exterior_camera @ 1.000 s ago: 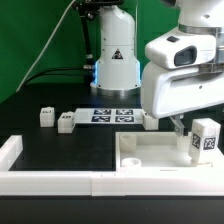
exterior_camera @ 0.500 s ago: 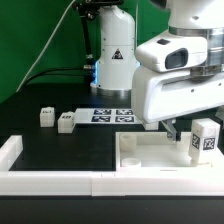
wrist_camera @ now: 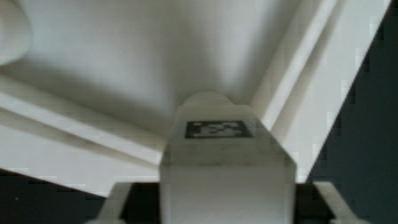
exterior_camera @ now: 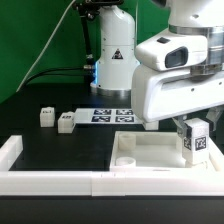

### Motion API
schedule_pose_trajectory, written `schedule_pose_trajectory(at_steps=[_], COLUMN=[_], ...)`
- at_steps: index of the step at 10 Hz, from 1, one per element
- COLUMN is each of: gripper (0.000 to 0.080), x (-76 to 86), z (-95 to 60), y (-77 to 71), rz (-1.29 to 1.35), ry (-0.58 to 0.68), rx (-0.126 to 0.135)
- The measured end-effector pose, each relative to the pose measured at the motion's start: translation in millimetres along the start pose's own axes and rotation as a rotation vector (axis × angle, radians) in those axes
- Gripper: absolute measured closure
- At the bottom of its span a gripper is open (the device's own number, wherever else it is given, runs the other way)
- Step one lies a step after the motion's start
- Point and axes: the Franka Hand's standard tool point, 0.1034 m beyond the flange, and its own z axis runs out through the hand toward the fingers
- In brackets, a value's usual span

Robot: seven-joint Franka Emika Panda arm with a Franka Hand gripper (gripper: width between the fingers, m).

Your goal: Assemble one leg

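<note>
Gripper (exterior_camera: 190, 126) is clamped on the leg (exterior_camera: 198, 141). In the wrist view the leg fills the gap btw the two fingers, tag facing the cam. The leg stands straight below the hand, in the tray (exterior_camera: 150, 139) at the corner nearest the gripper. Two sockets show at the tray corners far from the hand. Two spare legs (exterior_camera: 46, 116) (exterior_camera: 67, 122) lie well away from the gripper, w/ the marker board (exterior_camera: 112, 116) btw them and the hand. Step, as I read it: seating this leg in its corner socket, so task maybe halfway, nothing fixed yet. Risks from here:

1. Leg looks roughly upright but may lean a bit. If it goes in off-axis it could jam or cross-thread.
2. Tray wall is just beside the leg. A small sideways error could push the leg against it.
3. Grip is on smooth plastic, so pushing or twisting could make the leg slip in the fingers.
4. Tray doesn't look clamped, so side load may shove it.
5. If let go before it's seated, the leg could still topple.
</note>
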Motion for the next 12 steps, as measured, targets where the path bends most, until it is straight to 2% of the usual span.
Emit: schedule_pose_trajectory(at_steps=[4,8,12], gripper=[0.0508,0.0508,0.0507], x=[-0.1,0.5,2.5], z=[0.2,3.4,3.8], y=[-0.5,-10.1,-14.2], rz=[0.039,0.605,1.157], ry=[0.0,-0.005,-0.001], rx=[0.003,0.007,-0.005])
